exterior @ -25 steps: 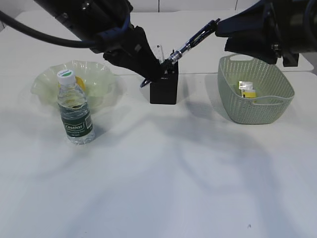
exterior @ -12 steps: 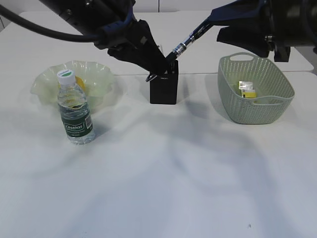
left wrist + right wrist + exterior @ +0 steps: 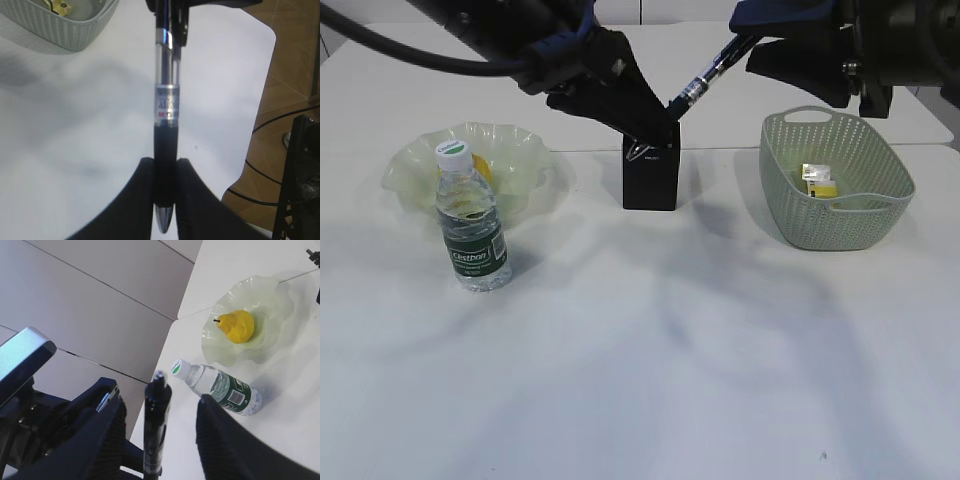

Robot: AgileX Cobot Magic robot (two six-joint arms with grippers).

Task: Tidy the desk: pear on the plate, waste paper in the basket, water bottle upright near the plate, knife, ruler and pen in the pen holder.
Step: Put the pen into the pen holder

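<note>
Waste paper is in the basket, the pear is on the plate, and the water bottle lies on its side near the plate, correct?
Not quite: the water bottle stands upright, as the exterior view shows. The waste paper in the basket and pear on the plate are right.

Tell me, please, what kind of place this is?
Probably a robot lab arranged as a desk-tidying test: two black arms work over a plain white table, cables lie on a wooden floor, and panelled walls stand behind.
</note>
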